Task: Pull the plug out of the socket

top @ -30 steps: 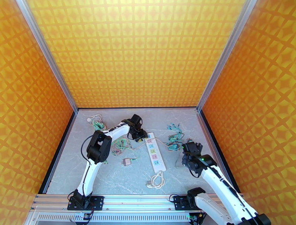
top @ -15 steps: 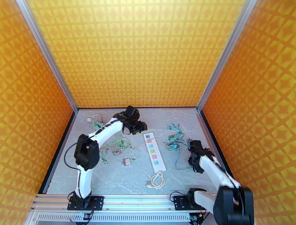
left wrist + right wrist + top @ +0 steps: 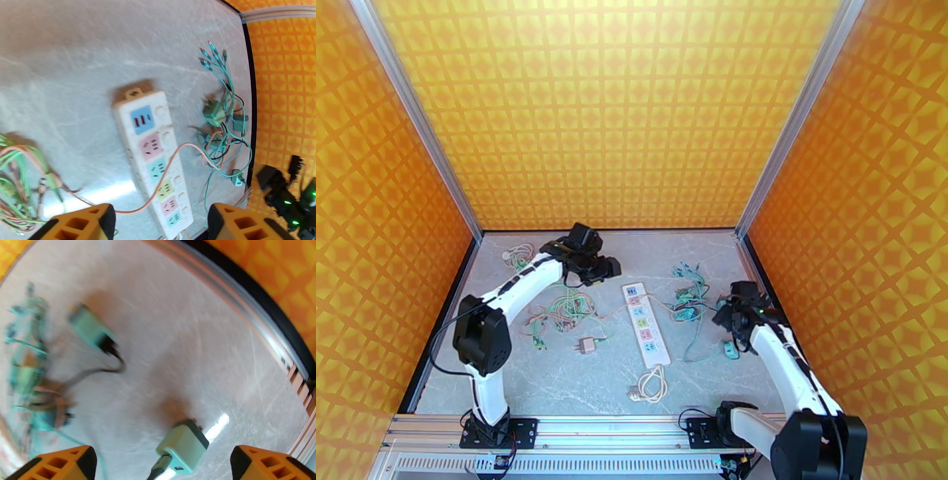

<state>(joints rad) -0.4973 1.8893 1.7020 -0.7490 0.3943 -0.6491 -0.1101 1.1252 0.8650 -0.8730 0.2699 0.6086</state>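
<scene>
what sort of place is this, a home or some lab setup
Most likely a robot test cell, not a home: orange patterned panel walls in an aluminium frame enclose a table, with a power strip and loose cable bundles laid out.

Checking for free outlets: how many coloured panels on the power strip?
6, in one row along the socket: blue at the far end, then pink, teal, yellow, pink, teal.

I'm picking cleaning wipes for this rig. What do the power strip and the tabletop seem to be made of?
The socket looks like hard white moulded plastic, smooth and satin, with pastel outlet faces. The table looks like grey-veined marble or a marble-print laminate, polished: it throws a bright glare streak. Which one, I cannot tell.
</scene>
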